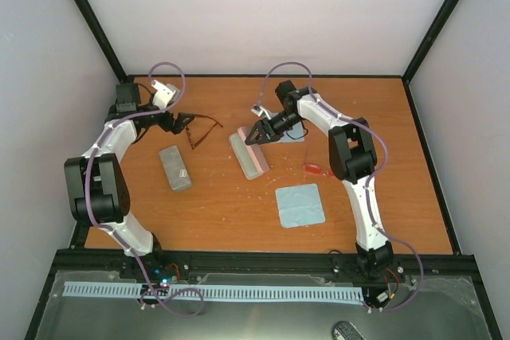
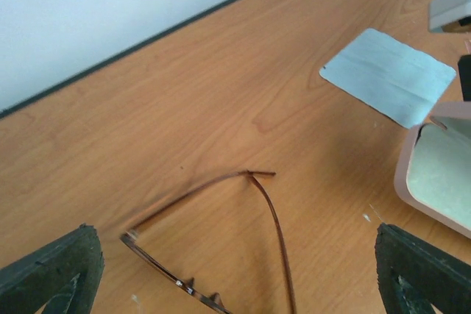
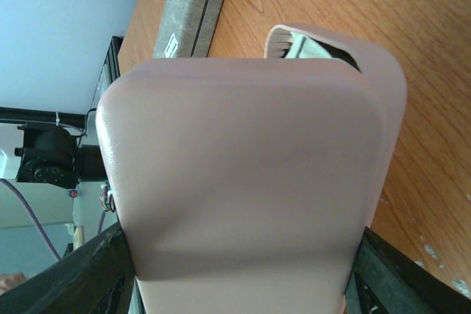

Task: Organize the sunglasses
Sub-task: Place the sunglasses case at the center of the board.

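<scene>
Where brown sunglasses lie on the surface
Left fingers apart, flanking them; right fingers clamped on pink case.

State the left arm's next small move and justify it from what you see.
Probably lower the left gripper and close it on the brown sunglasses: it hangs open astride them as they lie on the table, while the right gripper grips the open pink case.

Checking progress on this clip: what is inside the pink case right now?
The pink case is open, showing pale lining with no glasses on the visible part. Its lid and the picture edge hide the rest.
</scene>
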Action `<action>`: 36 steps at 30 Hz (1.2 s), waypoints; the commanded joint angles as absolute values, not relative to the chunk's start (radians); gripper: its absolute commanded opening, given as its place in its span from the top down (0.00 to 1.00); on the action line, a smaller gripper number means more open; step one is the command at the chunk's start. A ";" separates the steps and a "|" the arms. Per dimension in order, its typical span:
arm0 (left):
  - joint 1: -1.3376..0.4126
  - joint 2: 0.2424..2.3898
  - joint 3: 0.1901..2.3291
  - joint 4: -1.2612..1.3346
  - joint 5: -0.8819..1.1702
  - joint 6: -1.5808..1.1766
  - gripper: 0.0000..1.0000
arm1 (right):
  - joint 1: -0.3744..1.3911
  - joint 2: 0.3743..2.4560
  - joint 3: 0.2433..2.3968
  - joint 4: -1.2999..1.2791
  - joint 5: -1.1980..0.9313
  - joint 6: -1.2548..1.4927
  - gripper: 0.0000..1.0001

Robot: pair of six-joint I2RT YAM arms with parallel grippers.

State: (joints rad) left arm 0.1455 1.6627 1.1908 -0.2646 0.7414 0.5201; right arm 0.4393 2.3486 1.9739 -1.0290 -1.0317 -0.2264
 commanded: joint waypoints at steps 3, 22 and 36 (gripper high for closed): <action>0.144 1.644 1.166 -0.303 0.754 0.541 0.00 | 0.451 2.392 1.998 -1.041 -1.041 -0.210 0.49; 0.144 1.651 1.170 -0.289 0.773 0.548 0.01 | 0.451 2.453 2.047 -1.087 -0.935 -0.198 0.00; 0.079 1.746 1.240 -0.235 0.816 0.566 0.00 | 0.430 2.093 1.921 -1.067 -0.518 -0.089 0.00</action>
State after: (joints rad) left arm 0.1070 1.7088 1.1858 -0.2745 0.7902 0.5415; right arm 0.4328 2.2818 1.9564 -1.0958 -0.6735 -0.1421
